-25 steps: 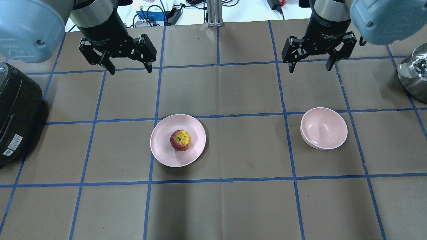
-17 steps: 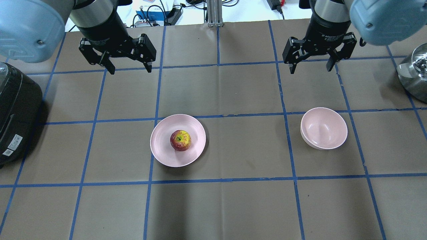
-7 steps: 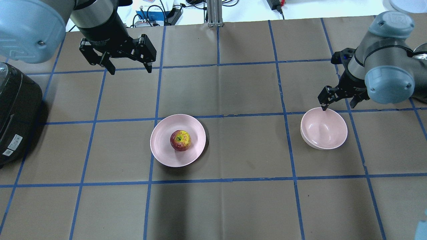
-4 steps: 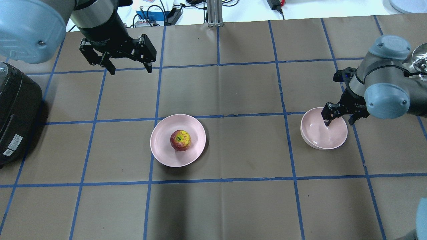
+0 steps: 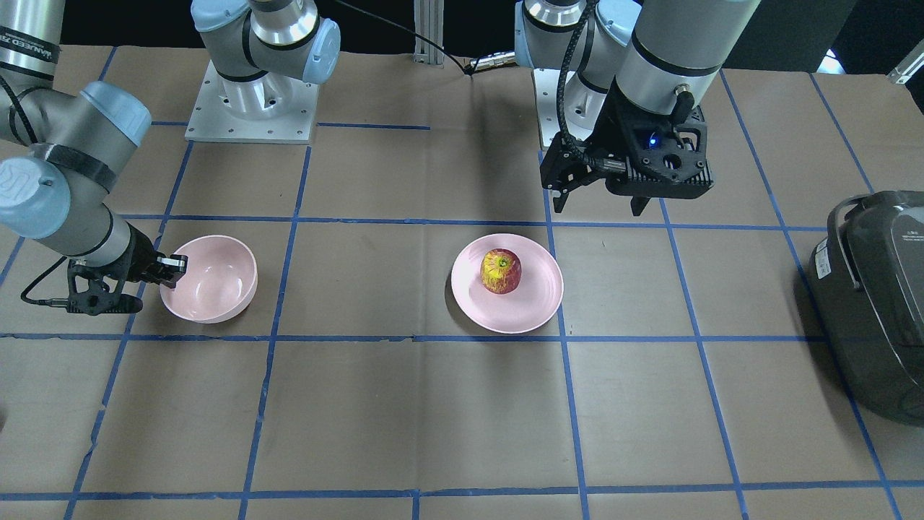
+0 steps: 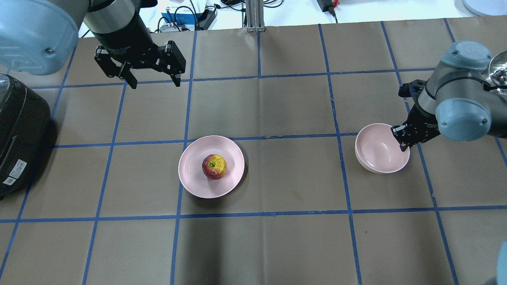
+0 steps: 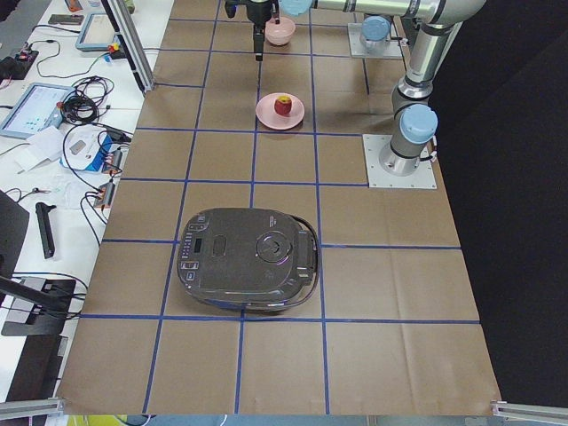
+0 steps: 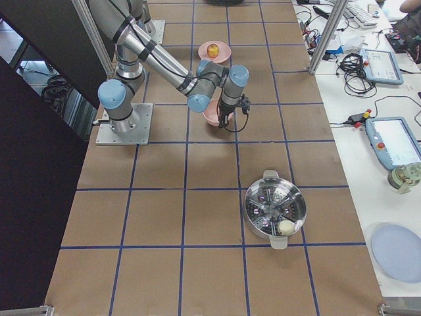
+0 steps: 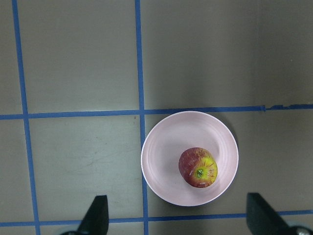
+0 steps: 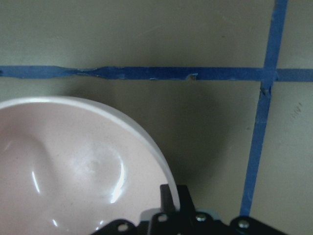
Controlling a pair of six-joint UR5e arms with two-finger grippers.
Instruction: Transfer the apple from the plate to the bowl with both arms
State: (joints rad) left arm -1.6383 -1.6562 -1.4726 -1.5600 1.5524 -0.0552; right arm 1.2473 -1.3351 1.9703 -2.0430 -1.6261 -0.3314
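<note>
The red and yellow apple (image 6: 214,166) sits on the pale pink plate (image 6: 190,179) at the table's middle; it also shows in the front view (image 5: 500,271) and the left wrist view (image 9: 198,167). My left gripper (image 6: 154,84) is open and empty, held high behind the plate. The pink bowl (image 6: 378,152) stands to the right, slightly tilted. My right gripper (image 6: 402,139) is shut on the bowl's right rim; the right wrist view shows its fingers (image 10: 169,195) pinching the rim of the bowl (image 10: 73,161).
A black rice cooker (image 6: 20,130) sits at the table's left end. A steel pot (image 8: 275,207) stands beyond the bowl at the right end. Blue tape lines grid the brown table. Cables and devices lie off the far edge.
My right arm swung down from the back right to the bowl and its gripper closed on the rim; the bowl shifted and tilted slightly. The left arm, apple and plate have not moved.
</note>
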